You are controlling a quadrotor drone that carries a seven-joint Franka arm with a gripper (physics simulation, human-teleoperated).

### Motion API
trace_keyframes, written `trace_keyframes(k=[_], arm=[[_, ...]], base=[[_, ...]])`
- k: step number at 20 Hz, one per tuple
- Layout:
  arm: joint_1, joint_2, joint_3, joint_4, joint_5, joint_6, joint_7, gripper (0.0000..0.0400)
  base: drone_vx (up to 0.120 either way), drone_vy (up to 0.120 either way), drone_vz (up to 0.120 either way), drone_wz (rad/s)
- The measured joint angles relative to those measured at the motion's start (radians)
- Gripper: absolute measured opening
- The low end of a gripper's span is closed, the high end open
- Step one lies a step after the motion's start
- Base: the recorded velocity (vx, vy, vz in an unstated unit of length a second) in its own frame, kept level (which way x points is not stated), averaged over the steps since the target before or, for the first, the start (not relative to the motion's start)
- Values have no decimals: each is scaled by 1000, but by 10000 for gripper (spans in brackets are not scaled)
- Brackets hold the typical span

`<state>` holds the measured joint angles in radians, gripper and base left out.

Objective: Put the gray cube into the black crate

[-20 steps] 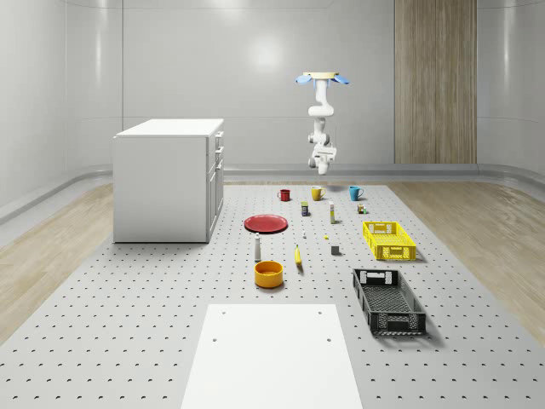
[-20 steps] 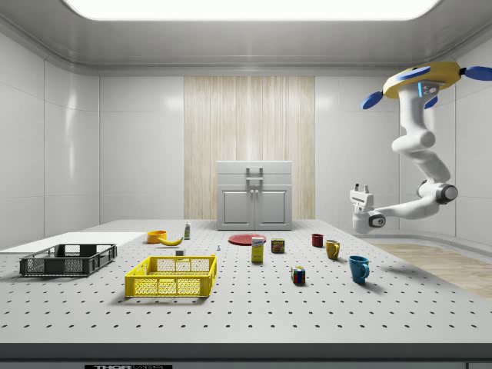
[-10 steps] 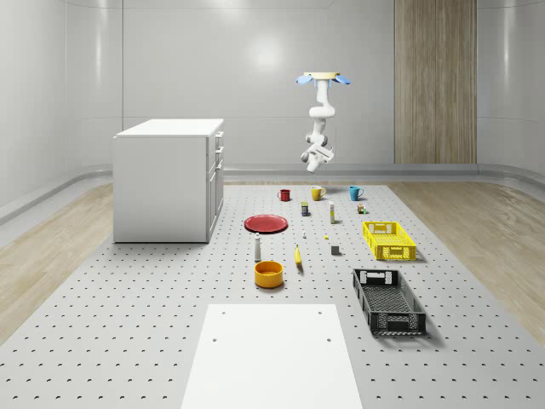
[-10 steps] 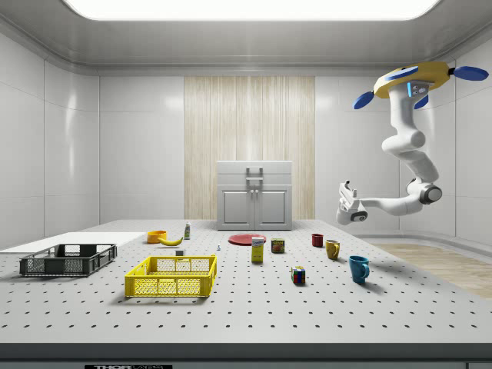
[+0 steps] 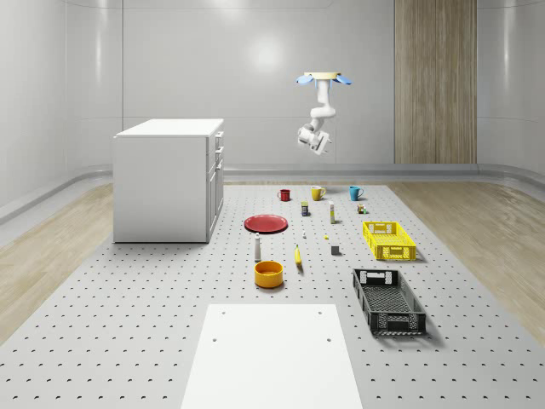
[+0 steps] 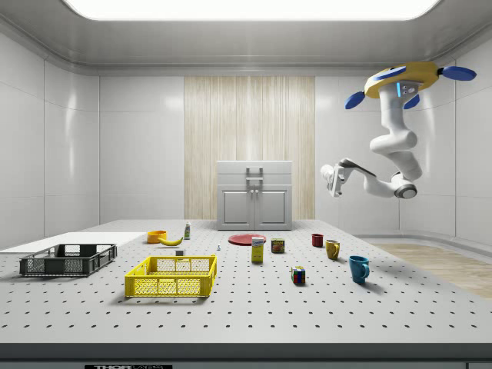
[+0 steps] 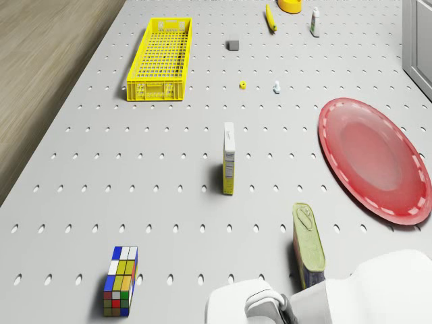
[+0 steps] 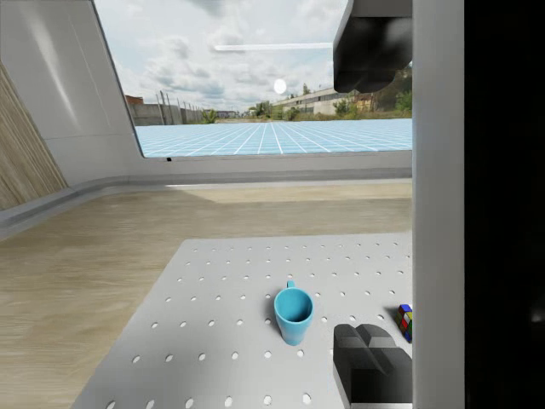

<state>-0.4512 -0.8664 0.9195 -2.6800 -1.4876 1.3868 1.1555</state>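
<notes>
Hand (image 6: 330, 180) aloft, fingers unreadable; gray cube (image 5: 335, 250) tiny.

The drone (image 6: 402, 80) has a flat yellow body with blue rotor blades and a small blue-lit panel. Beneath it hangs a glossy white jointed arm (image 6: 390, 154) with dark gray joint rings.

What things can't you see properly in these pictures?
- gripper: side view, too small to tell how the fingers stand.
- gray cube: whole-scene view, a tiny speck, no detail.
- black crate: side view, its wall hides the inside.
</notes>
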Motion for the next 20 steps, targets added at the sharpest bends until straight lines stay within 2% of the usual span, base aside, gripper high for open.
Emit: trace_keyframes(k=[4,7,10,14,20], arm=[[-215,-52,150,-140,-288,-92,165,400],[-346,-88,220,-184,-401,-154,253,400],[-437,-119,265,-204,-458,-193,313,400],[-512,-153,301,-213,-489,-218,363,400],[-567,-194,331,-216,-495,-218,402,400]], base=[[120,0,0,0],[120,0,0,0],[120,0,0,0],[120,0,0,0],[120,0,0,0]])
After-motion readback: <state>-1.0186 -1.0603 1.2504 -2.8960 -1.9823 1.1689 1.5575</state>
